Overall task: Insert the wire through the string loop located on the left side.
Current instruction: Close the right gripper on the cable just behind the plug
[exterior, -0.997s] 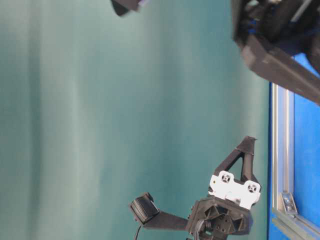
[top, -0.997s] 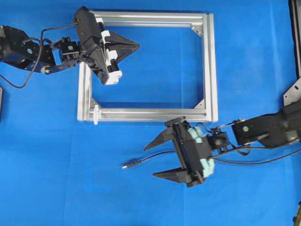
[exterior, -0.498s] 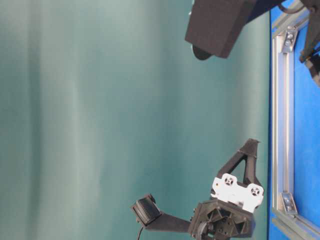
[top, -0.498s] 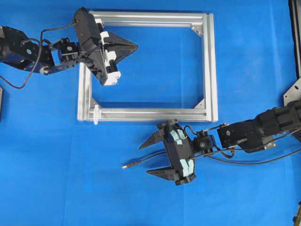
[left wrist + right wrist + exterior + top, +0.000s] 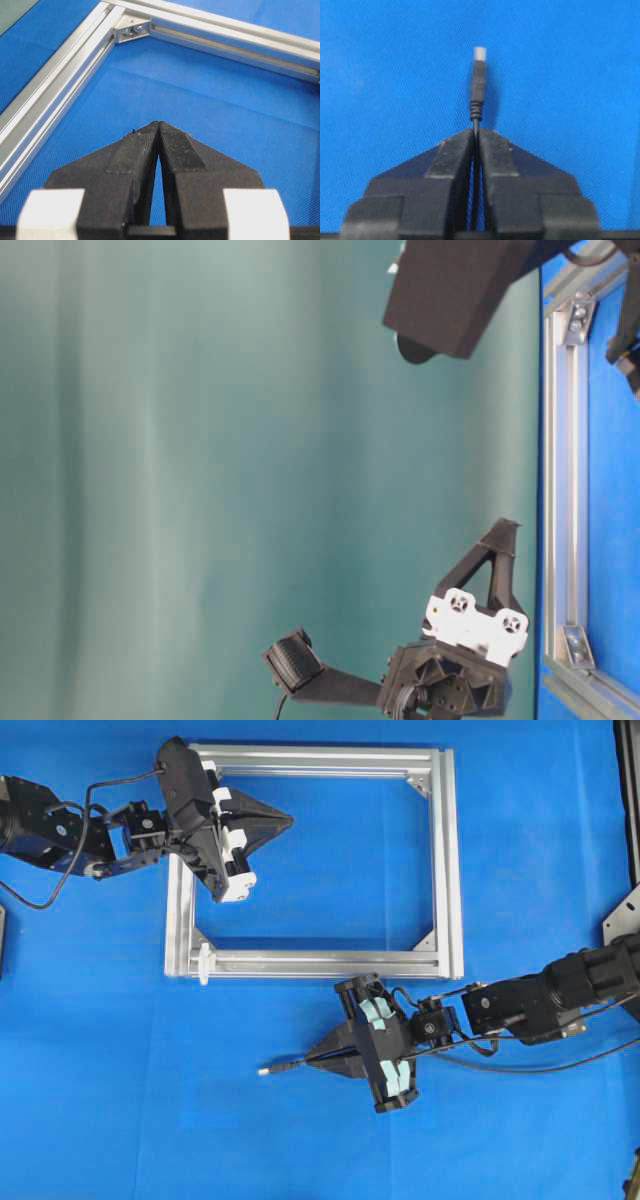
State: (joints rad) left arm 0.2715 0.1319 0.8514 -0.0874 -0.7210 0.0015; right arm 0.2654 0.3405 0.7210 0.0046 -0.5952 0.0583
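The wire [image 5: 285, 1066] is a thin black cable lying on the blue mat below the frame, its plug tip [image 5: 265, 1071] pointing left. My right gripper [image 5: 312, 1062] is shut on the wire just behind the plug. In the right wrist view the plug [image 5: 478, 85] sticks out ahead of the closed right gripper [image 5: 476, 131]. The string loop [image 5: 204, 960] is a small white tie on the frame's lower left corner, up and left of the plug. My left gripper [image 5: 290, 819] is shut and empty, hovering over the frame's upper left part; the left wrist view shows its tips [image 5: 159, 123] closed over bare mat.
The silver aluminium frame [image 5: 445, 870] lies flat with corner brackets [image 5: 132, 30] inside it. The wire [image 5: 540, 1068] trails right beneath the right arm. In the table-level view the left gripper [image 5: 503, 527] hangs beside the frame bar [image 5: 560, 490].
My right gripper was open around the wire, then moved a little left and closed on it behind the plug. The left arm has barely moved.
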